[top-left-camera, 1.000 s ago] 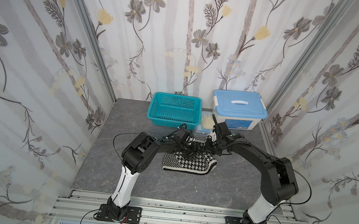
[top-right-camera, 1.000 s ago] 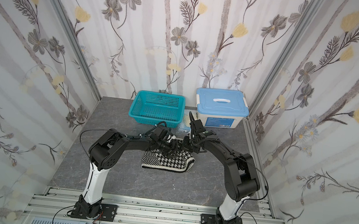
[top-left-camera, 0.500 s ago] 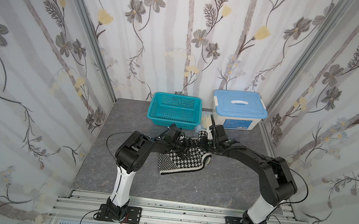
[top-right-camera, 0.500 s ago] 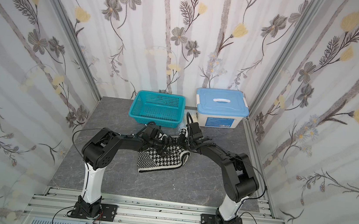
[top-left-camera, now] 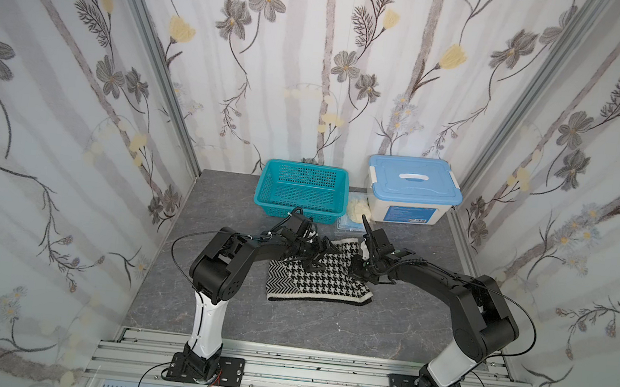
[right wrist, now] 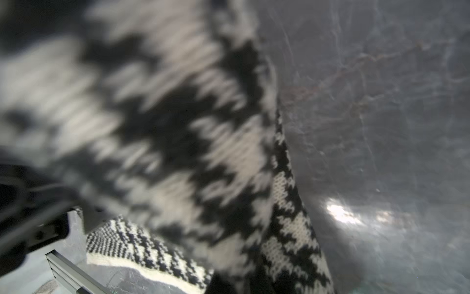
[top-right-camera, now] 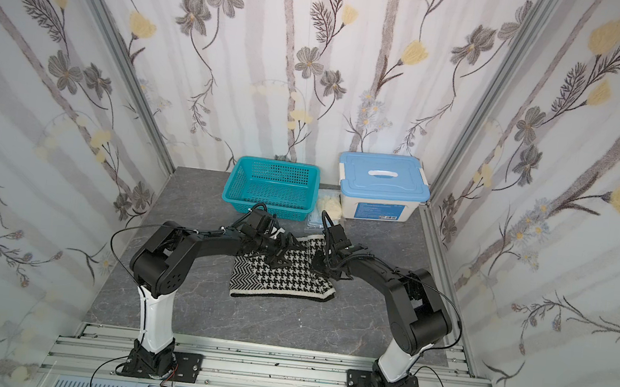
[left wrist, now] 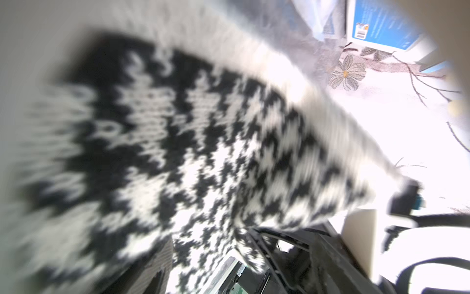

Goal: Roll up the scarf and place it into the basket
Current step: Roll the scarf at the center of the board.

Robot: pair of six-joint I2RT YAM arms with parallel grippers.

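Observation:
The scarf (top-left-camera: pixel 324 282) (top-right-camera: pixel 283 282) lies folded mid-table in both top views, houndstooth face up, with a herringbone strip at its left. My left gripper (top-left-camera: pixel 318 258) (top-right-camera: pixel 286 253) hovers over its far part, fingers spread open. My right gripper (top-left-camera: pixel 358 264) (top-right-camera: pixel 319 262) is shut on the scarf's raised far right corner. Blurred scarf (left wrist: pixel 203 152) fills the left wrist view, draped between the open fingers (left wrist: pixel 152 267). In the right wrist view the scarf (right wrist: pixel 165 127) hides the jaws. The teal basket (top-left-camera: pixel 305 165) (top-right-camera: pixel 274 163) stands empty at the back, just beyond both grippers.
A white storage box with a blue lid (top-left-camera: pixel 412 191) stands right of the basket. A pale yellow cloth lump (top-left-camera: pixel 357 209) and a clear packet (top-left-camera: pixel 350 226) lie between them. Flowered walls close in three sides. An aluminium rail (top-left-camera: pixel 302 362) runs along the front.
My left gripper's jaws have spread wider and released the scarf's far edge. The scarf swung a little left, then settled flatter. The right gripper stays shut on its corner.

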